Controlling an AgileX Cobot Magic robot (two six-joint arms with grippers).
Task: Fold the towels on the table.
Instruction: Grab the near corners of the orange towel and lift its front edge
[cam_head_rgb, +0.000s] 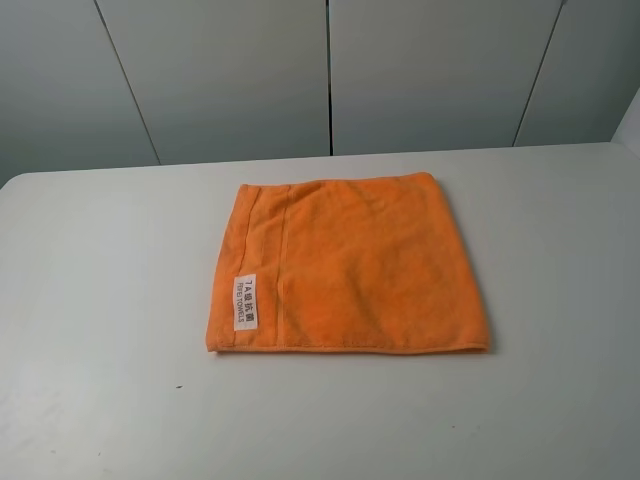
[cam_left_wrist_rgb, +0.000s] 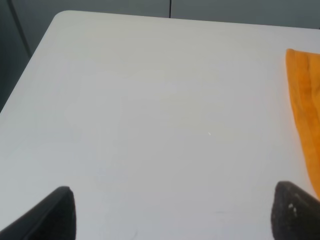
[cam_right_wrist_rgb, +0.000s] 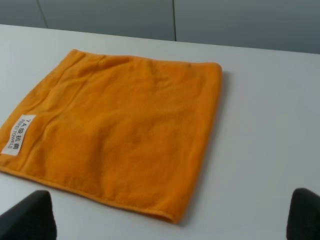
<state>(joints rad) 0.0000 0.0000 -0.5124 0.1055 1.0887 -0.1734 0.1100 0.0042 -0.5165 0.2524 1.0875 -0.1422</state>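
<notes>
An orange towel (cam_head_rgb: 350, 265) lies flat in the middle of the white table (cam_head_rgb: 100, 300), with a stitched band and a small white label (cam_head_rgb: 247, 299) near its left edge. Neither arm shows in the exterior high view. In the left wrist view my left gripper (cam_left_wrist_rgb: 172, 215) is open over bare table, its dark fingertips (cam_left_wrist_rgb: 55, 212) wide apart, and the towel's edge (cam_left_wrist_rgb: 305, 110) lies off to one side. In the right wrist view my right gripper (cam_right_wrist_rgb: 172, 217) is open high above the table, well back from the towel, nothing between its fingers (cam_right_wrist_rgb: 30, 217).
Grey wall panels (cam_head_rgb: 330, 70) stand behind the table's far edge. A rounded table corner (cam_left_wrist_rgb: 65, 15) shows in the left wrist view.
</notes>
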